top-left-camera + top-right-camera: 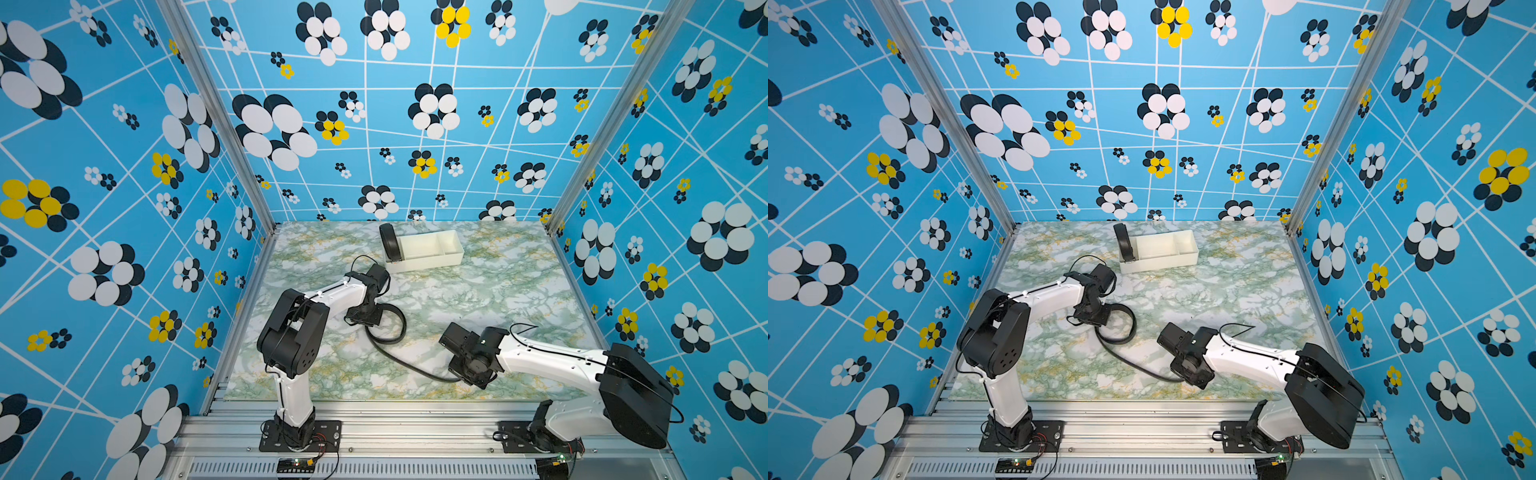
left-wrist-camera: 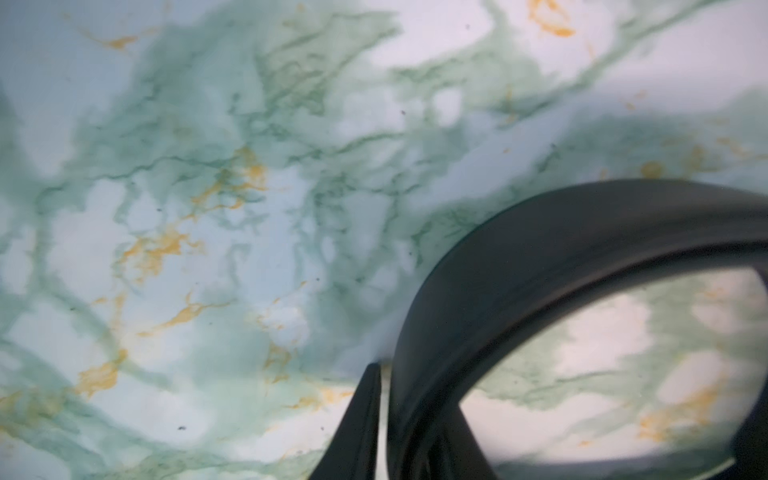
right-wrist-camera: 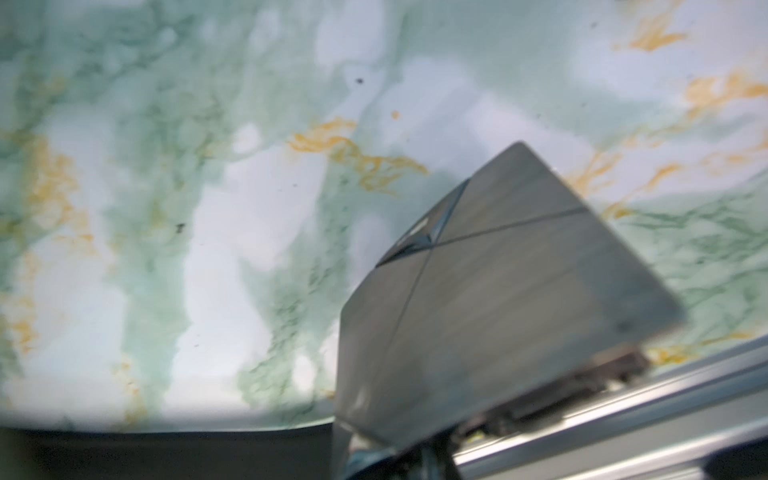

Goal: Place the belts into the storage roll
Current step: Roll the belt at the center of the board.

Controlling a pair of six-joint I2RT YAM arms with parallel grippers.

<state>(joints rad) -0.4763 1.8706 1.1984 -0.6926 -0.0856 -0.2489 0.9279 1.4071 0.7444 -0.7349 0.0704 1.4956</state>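
Beneath closed right jaws the belt (image 1: pixel 403 322) ends hidden; left jaws apart around it.

There are two belts: a coiled belt (image 1: pixel 389 244) far beyond the left hand (image 1: pixel 365 319), and a loose belt (image 1: pixel 403 323) between it and the right hand (image 1: pixel 467 376). One storage roll (image 1: pixel 428 264).
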